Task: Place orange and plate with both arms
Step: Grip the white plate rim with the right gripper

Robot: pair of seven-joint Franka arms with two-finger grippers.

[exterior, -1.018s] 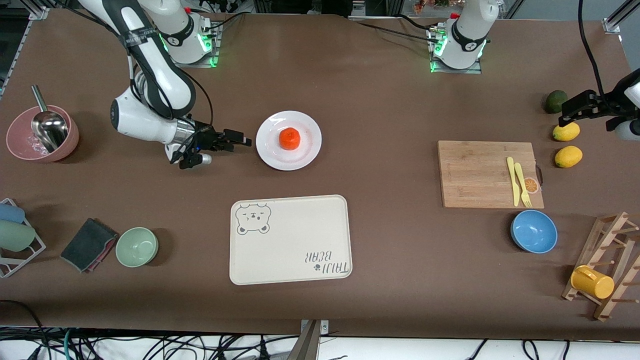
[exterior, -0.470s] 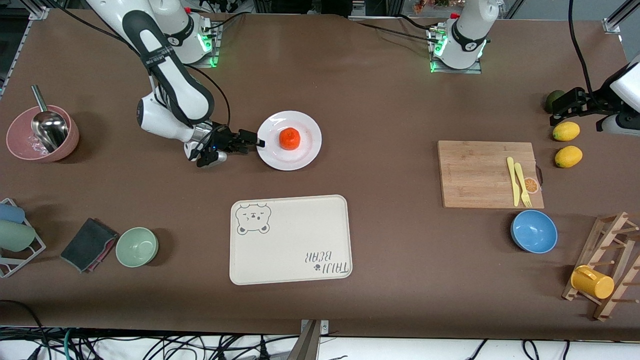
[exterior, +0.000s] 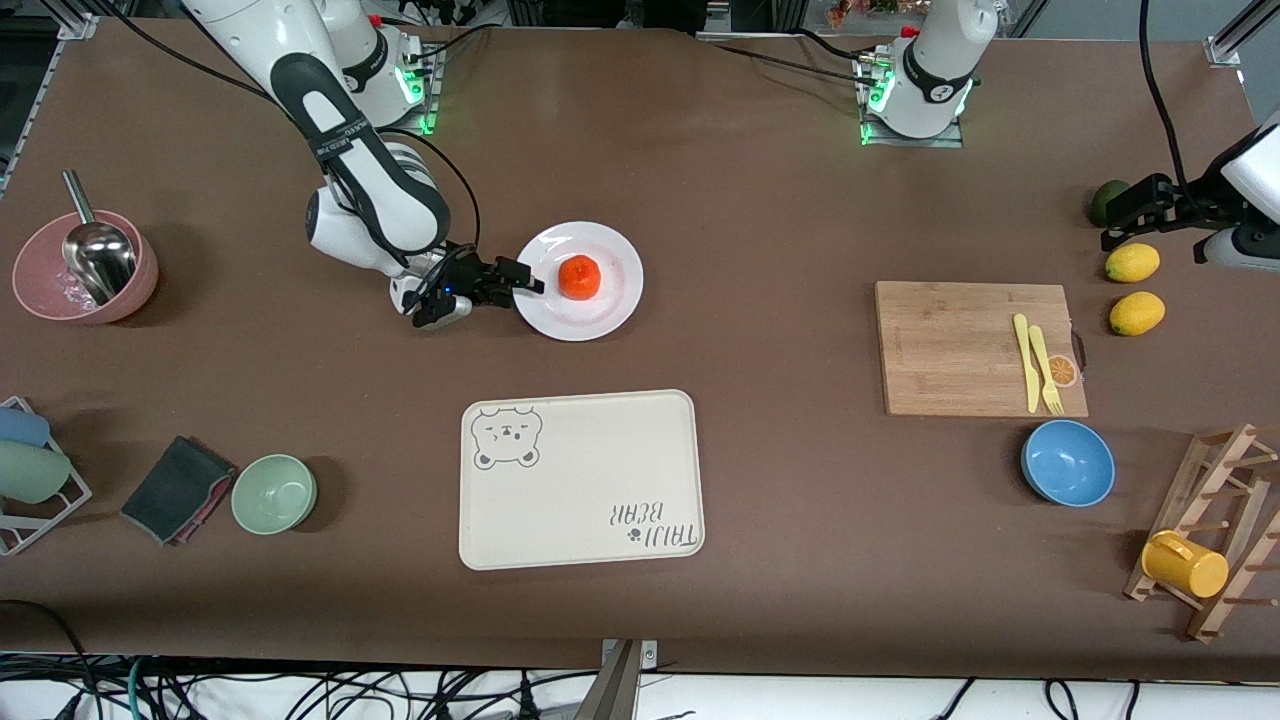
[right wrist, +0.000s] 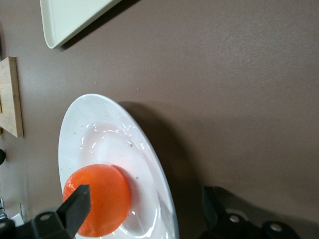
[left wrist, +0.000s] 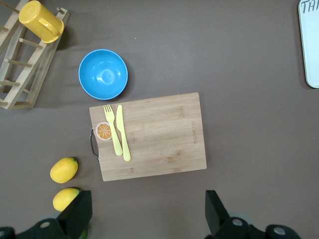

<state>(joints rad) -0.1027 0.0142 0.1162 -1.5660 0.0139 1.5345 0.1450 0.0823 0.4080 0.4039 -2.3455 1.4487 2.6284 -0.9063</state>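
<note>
1. Front view takes in the whole bench: plate sits toward the right arm's end, farther from the front camera than the bear-print tray, w/ the orange on it.
2. Same view: right gripper is low at the plate's rim, on the side toward the right arm's end, one finger reaching over the rim. Can't tell from here if it touches.
3. Right wrist view fills that in: fingers wide apart, plate rim between them, one finger over the orange, the other outside the plate over bare bench. Nothing clamped. A tray corner and the cutting board's edge show too.
4. Front view: left gripper is up over the lemons and a dark green fruit at the left arm's end, well apart from the plate.
5. Left wrist view adds what the front can't: left fingers spread wide, holding nothing, looking down on the cutting board w/ yellow knife and fork, blue bowl, two lemons and a yellow mug on the wooden rack.
</note>
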